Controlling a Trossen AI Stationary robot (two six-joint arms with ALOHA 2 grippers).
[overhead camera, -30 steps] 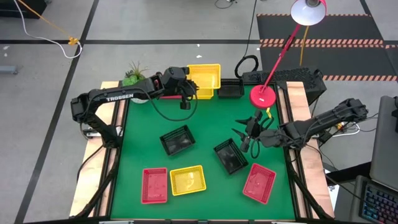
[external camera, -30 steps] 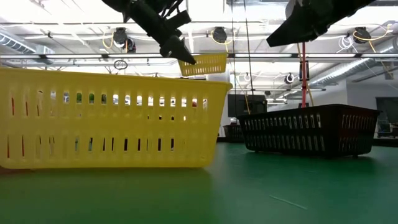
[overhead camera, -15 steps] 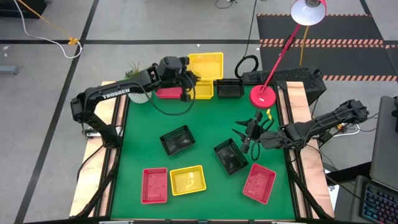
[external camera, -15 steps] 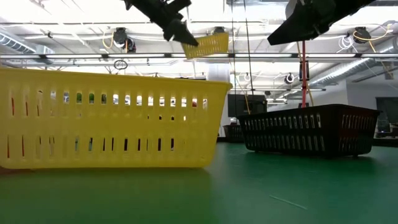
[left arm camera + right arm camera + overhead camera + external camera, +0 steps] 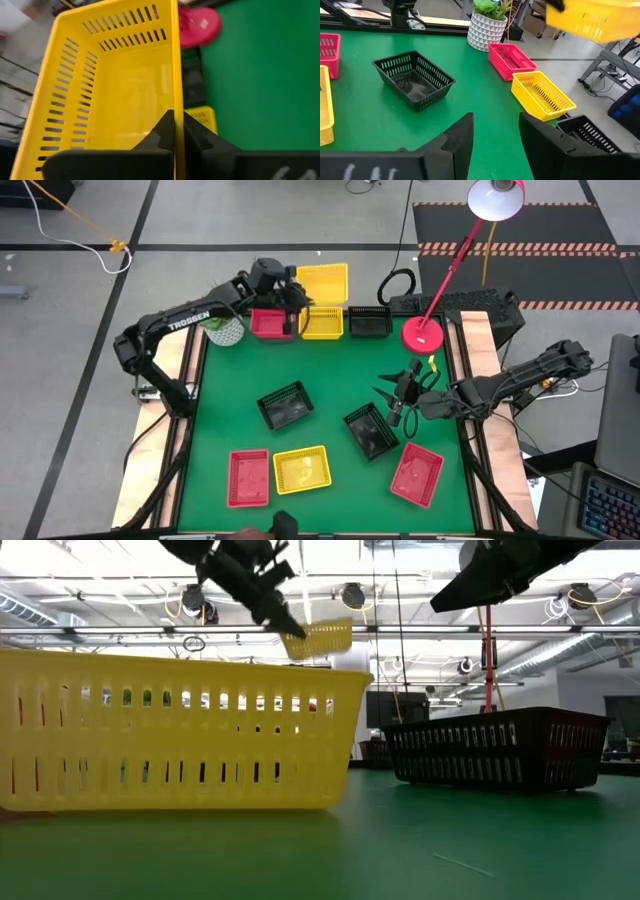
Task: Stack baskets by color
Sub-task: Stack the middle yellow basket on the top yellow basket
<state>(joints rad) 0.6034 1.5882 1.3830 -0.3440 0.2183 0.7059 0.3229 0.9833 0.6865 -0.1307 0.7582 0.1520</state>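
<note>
Left gripper [image 5: 174, 131] clamped on slotted wall of raised yellow basket [image 5: 115, 80], grip seen in left wrist view, right gripper [image 5: 495, 131] spread, empty, over green table [image 5: 380, 125]

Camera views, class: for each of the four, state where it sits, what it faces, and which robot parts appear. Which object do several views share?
High: overhead, slanting down; both arms, green table.
Low: table-top height, level across; arms overhead, near yellow basket.
Left wrist: left gripper shut on lifted yellow basket.
Right wrist: open right gripper facing black basket.
Shared: the lifted yellow basket shows in all views.
</note>
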